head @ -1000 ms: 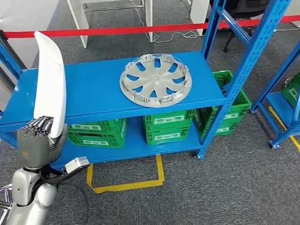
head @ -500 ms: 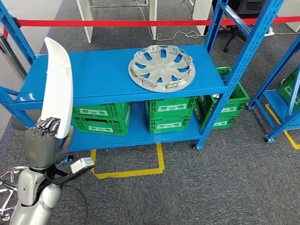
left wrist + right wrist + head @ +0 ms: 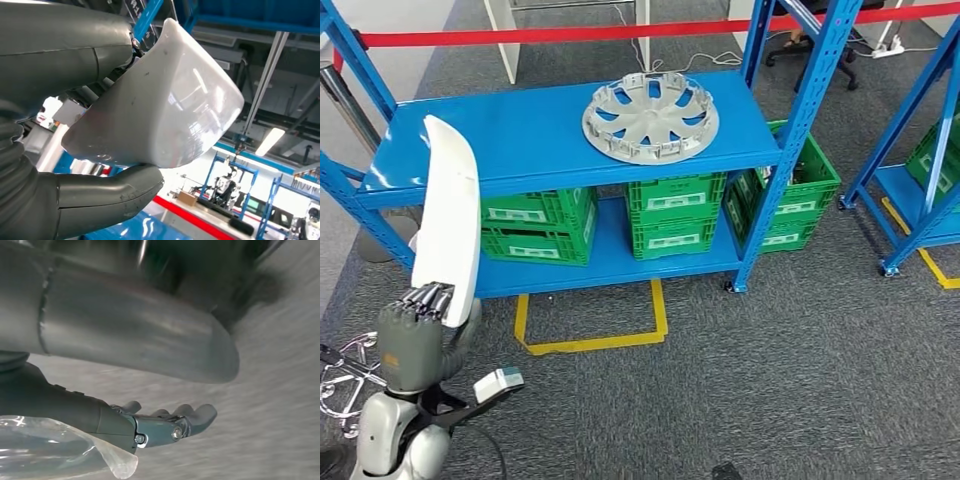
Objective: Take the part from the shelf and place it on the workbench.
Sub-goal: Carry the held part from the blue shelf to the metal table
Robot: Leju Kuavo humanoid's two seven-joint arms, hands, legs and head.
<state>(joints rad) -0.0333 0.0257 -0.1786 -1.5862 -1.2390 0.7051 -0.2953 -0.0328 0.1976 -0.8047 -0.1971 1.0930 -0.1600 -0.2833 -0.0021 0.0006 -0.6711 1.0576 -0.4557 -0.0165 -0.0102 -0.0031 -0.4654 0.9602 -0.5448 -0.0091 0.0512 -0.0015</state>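
Note:
A long, curved white part (image 3: 450,220) stands upright at the lower left of the head view, in front of the blue shelf (image 3: 524,135). My left hand (image 3: 414,340) grips its lower end, fingers over one face and thumb on the other. In the left wrist view the white part (image 3: 162,100) sits between the thumb (image 3: 105,197) and the fingers of my left hand. My right hand (image 3: 166,425) hangs over blurred grey carpet, fingers stretched out with nothing in them.
A silver wheel cover (image 3: 650,116) lies on the shelf's top board. Green crates (image 3: 671,215) fill the lower board. A second blue rack (image 3: 916,150) stands at the right. Red barrier tape (image 3: 546,35) runs behind, and yellow floor marks (image 3: 592,340) lie on grey carpet.
The whole picture has shifted: the shelf now lies higher and farther off, so the camera has moved back. My left hand still holds the white part, now lower in the picture.

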